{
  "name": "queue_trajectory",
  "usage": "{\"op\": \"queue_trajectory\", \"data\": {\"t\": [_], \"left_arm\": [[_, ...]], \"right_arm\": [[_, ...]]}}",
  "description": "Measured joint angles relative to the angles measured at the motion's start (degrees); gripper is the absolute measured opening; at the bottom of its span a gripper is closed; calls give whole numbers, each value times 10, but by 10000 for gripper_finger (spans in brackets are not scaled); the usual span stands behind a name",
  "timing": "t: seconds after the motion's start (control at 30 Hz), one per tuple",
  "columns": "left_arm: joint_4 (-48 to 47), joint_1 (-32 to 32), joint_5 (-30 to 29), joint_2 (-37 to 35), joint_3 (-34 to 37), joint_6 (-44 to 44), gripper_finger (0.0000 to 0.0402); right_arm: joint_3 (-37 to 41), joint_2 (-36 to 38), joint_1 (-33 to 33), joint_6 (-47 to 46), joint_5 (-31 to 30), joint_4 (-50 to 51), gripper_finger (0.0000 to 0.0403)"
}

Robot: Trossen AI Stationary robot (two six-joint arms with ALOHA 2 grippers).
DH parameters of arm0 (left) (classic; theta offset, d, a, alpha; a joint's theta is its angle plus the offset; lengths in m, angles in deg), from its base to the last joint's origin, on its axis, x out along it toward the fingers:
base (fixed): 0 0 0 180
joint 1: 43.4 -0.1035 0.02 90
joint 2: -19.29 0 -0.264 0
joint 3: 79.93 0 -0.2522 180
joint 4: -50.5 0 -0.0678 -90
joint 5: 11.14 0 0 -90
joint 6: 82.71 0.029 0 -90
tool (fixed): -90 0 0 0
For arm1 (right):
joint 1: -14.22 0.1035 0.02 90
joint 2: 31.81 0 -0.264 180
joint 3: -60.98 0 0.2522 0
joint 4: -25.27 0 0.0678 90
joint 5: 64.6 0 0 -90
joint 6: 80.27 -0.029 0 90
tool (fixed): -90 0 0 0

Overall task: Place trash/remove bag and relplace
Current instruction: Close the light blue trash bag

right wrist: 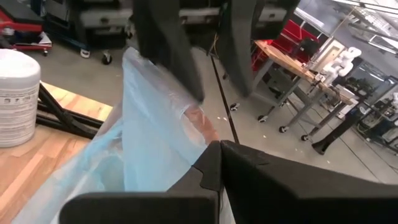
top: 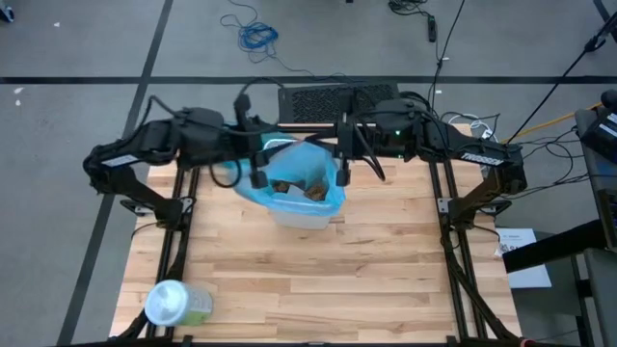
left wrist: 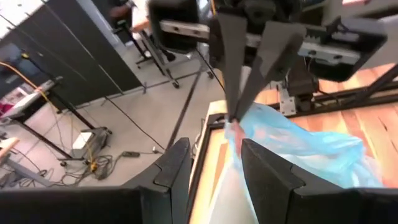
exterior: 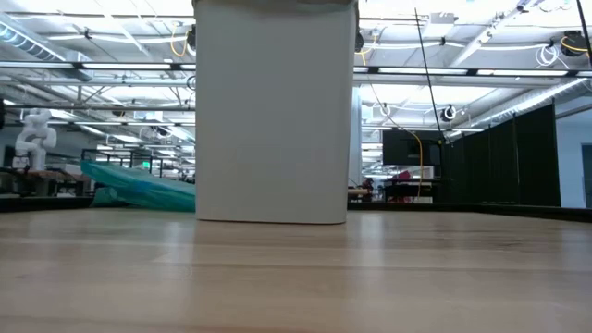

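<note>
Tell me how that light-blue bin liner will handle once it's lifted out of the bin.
The liner is thin and see-through, so it will probably hang limp. The crumpled brown paper inside should weigh it down only a little. The right gripper pinches a bunched edge, which looks slick and might slip. The left gripper stands open beside it.

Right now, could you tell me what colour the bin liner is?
Pale light blue; the bin liner shows best in the high view.

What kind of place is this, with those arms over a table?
Most likely a robotics lab or workshop hall. A butcher-block table stands on bare floor strewn with cables, exposed ceiling beams and lights run overhead, and rolling workbenches fill the room behind.
</note>
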Motion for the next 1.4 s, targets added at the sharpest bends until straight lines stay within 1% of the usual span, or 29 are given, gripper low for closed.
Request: {"op": "queue_trajectory", "data": {"t": [0.27, 0.57, 0.63, 0.73, 0.83, 0.93, 1.0, 1.23, 1.4], "left_arm": [[15, -24, 52, 30, 0, 0, 139], [20, -36, 51, 29, 0, -1, 136], [21, -36, 53, 34, 0, 0, 128], [19, -37, 54, 37, 1, 3, 106], [26, -38, 54, 36, 1, 6, 71], [27, -37, 60, 36, 1, 25, 26], [26, -37, 60, 36, 1, 29, 8], [37, -37, 42, 33, -6, 35, 2], [23, -37, 40, 30, -34, 35, 1]], "right_arm": [[0, 0, 0, -5, 0, 5, 0], [0, 0, 0, -10, 0, 5, 0], [0, 0, 0, -14, 0, 5, 0], [0, 0, 0, -15, 0, 4, 0], [0, 0, 0, -15, 0, 4, 0], [0, 0, 0, -15, 0, 3, 0], [0, 0, 0, -18, 0, 2, 0], [-3, 2, 0, -49, -4, -7, 5], [-40, 10, -1, -60, -4, 8, 45]]}}
